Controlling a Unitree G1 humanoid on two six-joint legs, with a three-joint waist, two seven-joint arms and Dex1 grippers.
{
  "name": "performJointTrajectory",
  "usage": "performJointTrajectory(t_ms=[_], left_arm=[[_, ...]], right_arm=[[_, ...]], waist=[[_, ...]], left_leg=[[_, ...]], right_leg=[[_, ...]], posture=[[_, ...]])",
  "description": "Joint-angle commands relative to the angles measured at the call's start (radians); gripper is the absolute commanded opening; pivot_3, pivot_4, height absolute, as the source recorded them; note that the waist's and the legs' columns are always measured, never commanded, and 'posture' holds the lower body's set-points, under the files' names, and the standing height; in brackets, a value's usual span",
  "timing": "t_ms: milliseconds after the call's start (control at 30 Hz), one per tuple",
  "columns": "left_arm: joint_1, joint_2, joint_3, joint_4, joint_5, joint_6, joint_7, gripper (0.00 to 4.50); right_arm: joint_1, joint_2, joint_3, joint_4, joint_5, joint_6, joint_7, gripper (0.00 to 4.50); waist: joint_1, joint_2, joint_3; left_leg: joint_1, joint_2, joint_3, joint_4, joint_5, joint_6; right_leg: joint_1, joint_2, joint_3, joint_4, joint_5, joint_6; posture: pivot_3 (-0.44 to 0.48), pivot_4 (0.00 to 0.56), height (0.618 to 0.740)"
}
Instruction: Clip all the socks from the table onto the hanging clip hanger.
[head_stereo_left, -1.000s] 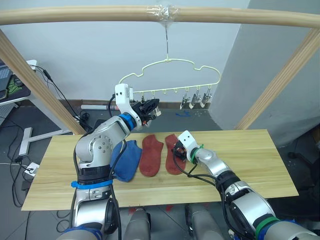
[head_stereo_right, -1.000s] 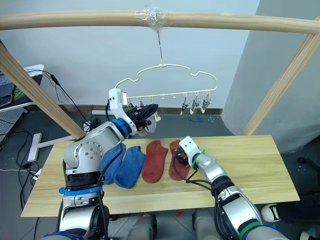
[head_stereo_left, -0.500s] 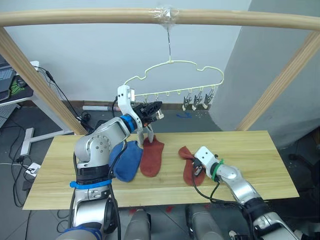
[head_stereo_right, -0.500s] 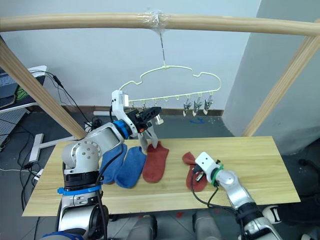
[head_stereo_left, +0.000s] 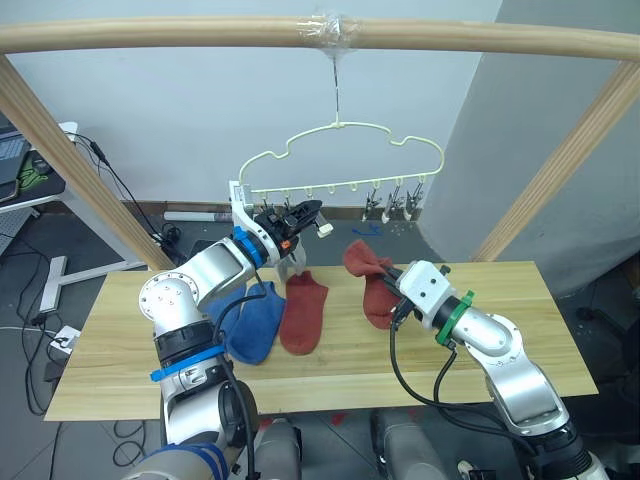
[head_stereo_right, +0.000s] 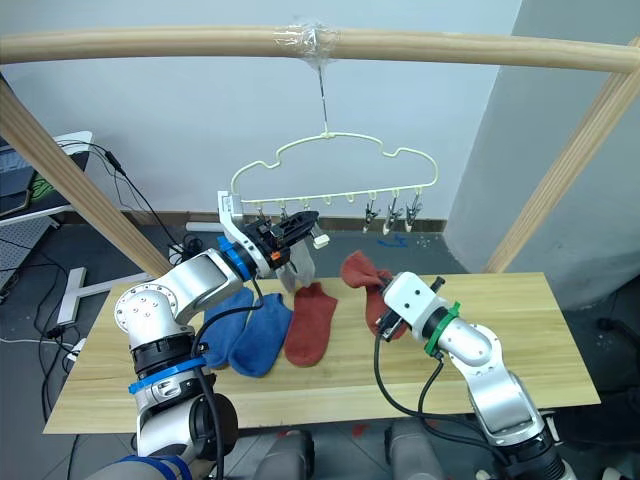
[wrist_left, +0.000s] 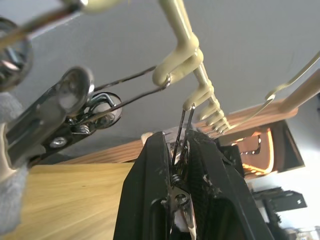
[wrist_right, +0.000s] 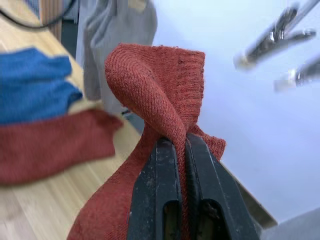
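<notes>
A red sock (head_stereo_left: 366, 278) hangs above the table (head_stereo_left: 520, 330), pinched between the closed fingers of the right gripper (wrist_right: 181, 165), its cuff folded over the fingertips and its toe end drooping toward the wood. The left gripper (wrist_left: 179, 150) is raised to the clip hanger (head_stereo_left: 345, 155), which hangs by its hook from a wooden pole (head_stereo_left: 150, 32); its two fingers are clamped on one of the small metal clips (wrist_left: 181, 165) near the left end of the row. Just beside that clip, a grey sock (head_stereo_right: 301, 262) hangs down behind the left gripper, apparently held by a neighbouring clip, though the join is hard to make out. Three clips (head_stereo_left: 395, 205) at the right end of the row hang bare. On the table, a second red sock (head_stereo_left: 303, 312) lies flat, touching a blue sock (head_stereo_left: 258, 318) on its left; another blue sock (head_stereo_right: 226, 305) lies partly under the left arm. Cables (head_stereo_left: 110, 180) trail on the floor behind the table.
</notes>
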Motion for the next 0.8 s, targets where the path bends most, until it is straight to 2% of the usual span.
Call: performJointTrajectory(t_ms=[33, 433, 800], left_arm=[[-0.012, 0.014, -0.034, 0.0, -0.031, 0.002, 0.009, 0.2], [0.006, 0.035, -0.087, -0.021, -0.083, -0.018, 0.008, 0.2], [0.023, 0.076, -0.105, -0.017, -0.128, -0.041, 0.013, 0.2]], right_arm=[[-0.037, 0.038, 0.02, -0.076, 0.0, 0.053, -0.022, 0.01], [-0.071, 0.088, 0.022, -0.112, 0.04, 0.164, -0.022, 0.01], [-0.082, 0.079, 0.011, -0.149, 0.082, 0.212, -0.015, 0.01]], waist=[[0.0, 0.0, 0.0], [0.002, 0.0, 0.0], [0.005, 0.0, 0.0]], left_leg=[[0.0, 0.0, 0.0, 0.0, 0.0, 0.0], [-0.002, 0.0, 0.0, 0.0, 0.0, 0.0], [-0.002, 0.0, 0.0, 0.0, 0.0, 0.0]], right_leg=[[0.0, 0.0, 0.0, 0.0, 0.0, 0.0], [-0.002, 0.0, 0.0, 0.0, 0.0, 0.0], [-0.002, 0.0, 0.0, 0.0, 0.0, -0.001]], posture=[[-0.058, 0.165, 0.74], [-0.059, 0.173, 0.74], [-0.046, 0.183, 0.74]])
